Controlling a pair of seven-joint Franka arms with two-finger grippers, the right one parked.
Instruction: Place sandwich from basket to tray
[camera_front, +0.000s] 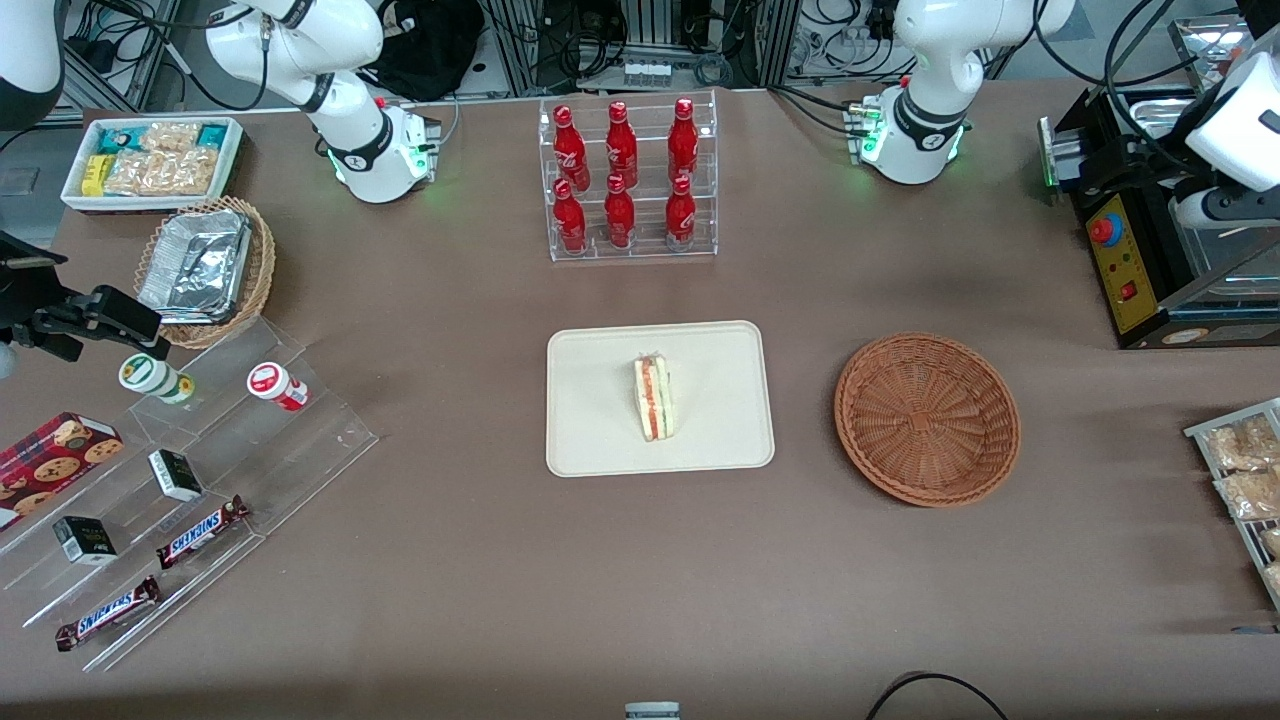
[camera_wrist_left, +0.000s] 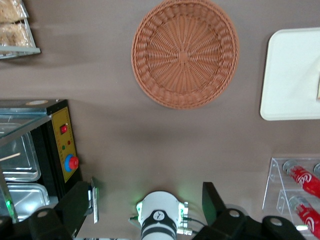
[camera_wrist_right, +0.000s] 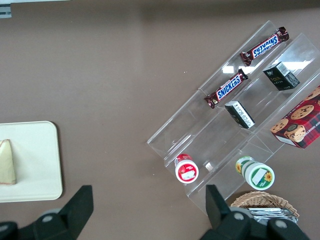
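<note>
Hovering pincer (camera_wrist_left: 150, 207) open; sandwich (camera_front: 654, 397) on tray (camera_front: 600, 440); basket (camera_front: 927, 418) bare.

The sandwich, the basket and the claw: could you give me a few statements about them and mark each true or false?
1. The sandwich lies on the tray. True.
2. The basket holds a sandwich. False: it holds nothing.
3. The claw is open, high above the table. True.
4. The claw grips the sandwich. False: it holds nothing.
5. The basket touches the tray. False: bare table lies between them.
</note>
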